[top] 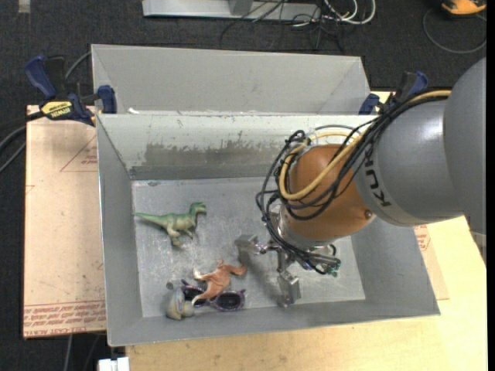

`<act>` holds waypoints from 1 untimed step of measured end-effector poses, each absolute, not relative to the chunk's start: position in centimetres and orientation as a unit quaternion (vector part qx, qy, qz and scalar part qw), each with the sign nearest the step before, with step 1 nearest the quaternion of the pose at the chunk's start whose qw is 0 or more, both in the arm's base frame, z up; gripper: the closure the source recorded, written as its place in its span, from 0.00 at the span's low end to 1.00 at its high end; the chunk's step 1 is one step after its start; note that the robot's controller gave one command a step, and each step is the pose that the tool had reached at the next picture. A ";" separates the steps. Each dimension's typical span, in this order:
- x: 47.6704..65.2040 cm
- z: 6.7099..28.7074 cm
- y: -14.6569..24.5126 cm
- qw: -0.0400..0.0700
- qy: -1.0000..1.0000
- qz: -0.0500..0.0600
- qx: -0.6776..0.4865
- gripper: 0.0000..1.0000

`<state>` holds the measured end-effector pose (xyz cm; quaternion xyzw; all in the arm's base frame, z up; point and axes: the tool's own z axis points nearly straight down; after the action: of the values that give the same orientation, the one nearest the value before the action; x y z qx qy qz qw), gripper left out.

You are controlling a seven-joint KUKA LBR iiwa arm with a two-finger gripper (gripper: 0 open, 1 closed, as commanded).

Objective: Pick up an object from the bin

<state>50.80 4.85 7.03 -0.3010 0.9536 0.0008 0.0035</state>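
grey metal bin point(116, 230) seen from above. robot arm comes in from the right w/ an orange cover point(321, 195) at its wrist. gripper point(268, 269) sits low over the bin floor, near side, fingers spread apart w/ nothing btwn them. just left of it lies an orange toy dinosaur point(220, 275), touching a dark purple thing point(228, 301). a green toy dinosaur point(174, 221) stands farther left, apart.

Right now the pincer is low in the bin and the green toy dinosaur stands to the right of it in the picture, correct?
Wrong side. The camera view shows the green toy dinosaur standing to the left of the pincer, towards the left wall of the bin. The pincer is indeed low in the bin.
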 end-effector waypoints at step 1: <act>52.5 7.0 7.1 0.004 0.972 0.001 -0.234 0.00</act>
<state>52.53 7.15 7.04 -0.2340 0.9722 0.0014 0.0035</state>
